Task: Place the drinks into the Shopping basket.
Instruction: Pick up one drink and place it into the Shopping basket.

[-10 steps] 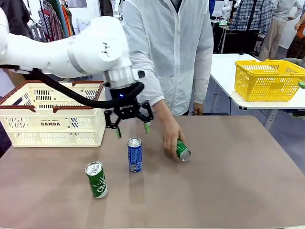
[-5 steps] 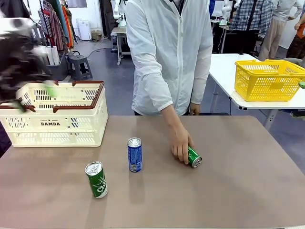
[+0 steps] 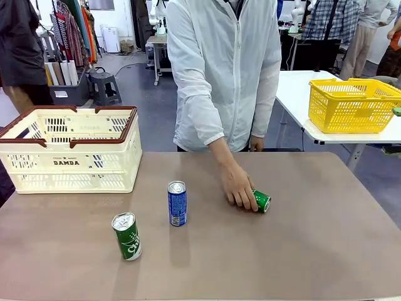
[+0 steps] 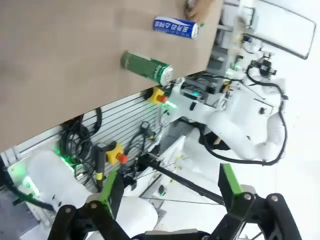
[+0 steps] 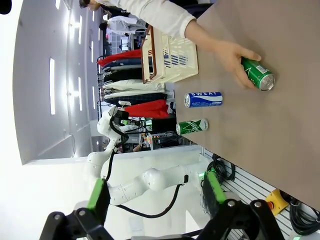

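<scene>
Since a second ago the left arm has swung away from its place above the blue can (image 3: 177,204) and off toward the left edge of the front view. The person's hand (image 3: 239,186) has rolled the lying green can (image 3: 261,201) a little further right.

That hand lies over the can with its fingers curled on top. Whether it truly grips the can or only steadies it cannot be told.

The left gripper (image 4: 171,192) stands with its jaws wide apart and empty, looking from off the table edge at the cans far away. The right gripper (image 5: 155,195) is likewise spread wide and holds nothing.

The blue can stands upright at the middle of the table (image 3: 301,251). The other green can (image 3: 127,236) stands lower left of it, leaning slightly. The Shopping basket (image 3: 94,169) sits at the upper left of the table, well apart from all three drinks, and no can shows in it.

The task looks barely begun, with the first pick still to make. The next move would likely bring one arm down over an upright can, jaws either side of its slim body. A firm hold is needed before the lift over the basket's brown rim. The can under the hand is best left until the person lets go.
</scene>
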